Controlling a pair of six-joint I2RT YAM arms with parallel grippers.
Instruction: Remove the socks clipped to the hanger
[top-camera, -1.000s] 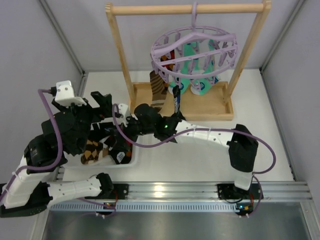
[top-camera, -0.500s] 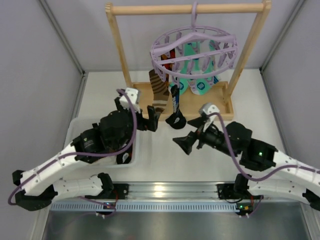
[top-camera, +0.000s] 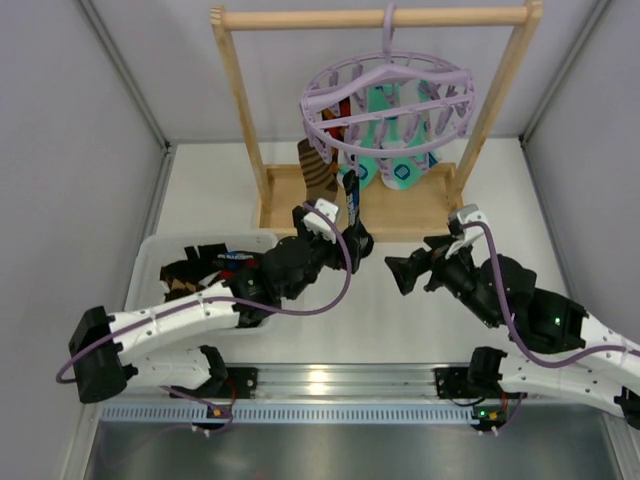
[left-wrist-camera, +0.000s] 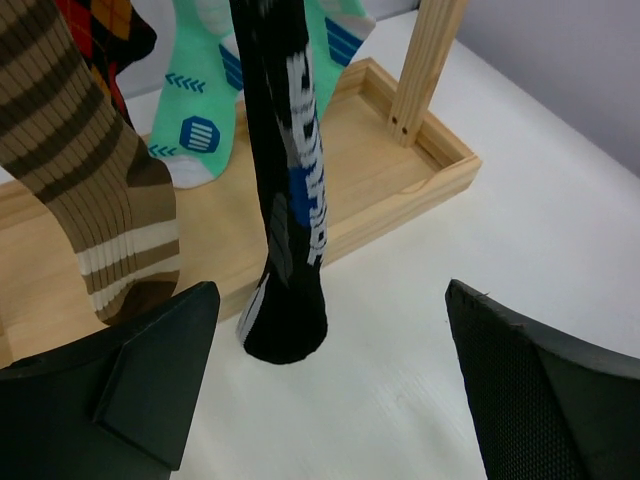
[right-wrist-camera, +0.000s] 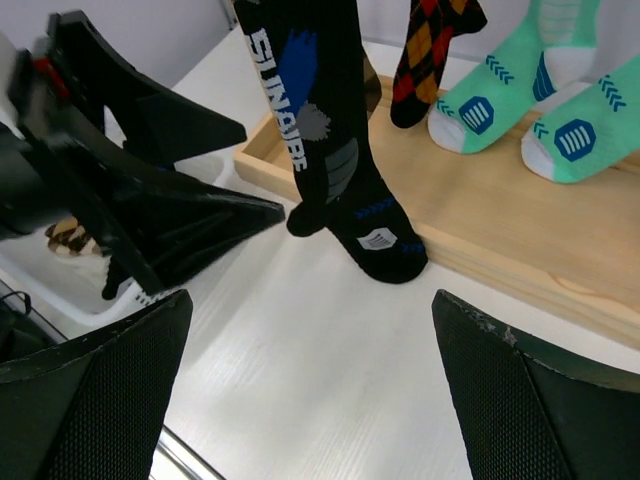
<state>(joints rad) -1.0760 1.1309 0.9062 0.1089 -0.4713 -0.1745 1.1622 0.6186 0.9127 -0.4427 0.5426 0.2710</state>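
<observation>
The lavender hanger hangs by its hook from a wooden rack. Clipped to it are a brown-and-tan striped sock, a black sock with blue-white markings, mint-green socks and a red-dark patterned sock. My left gripper is open and empty, low at the black sock's toe, which lies just ahead of the jaws. My right gripper is open and empty, a little to the right of that sock and facing it.
The wooden rack's base tray lies under the socks, its posts on either side. A white bin at the left holds several loose socks. My left gripper shows at the left of the right wrist view.
My left arm swung from the bin rightward to the black sock's toe. My right arm pulled back from the bin area to the right and now faces the sock.
</observation>
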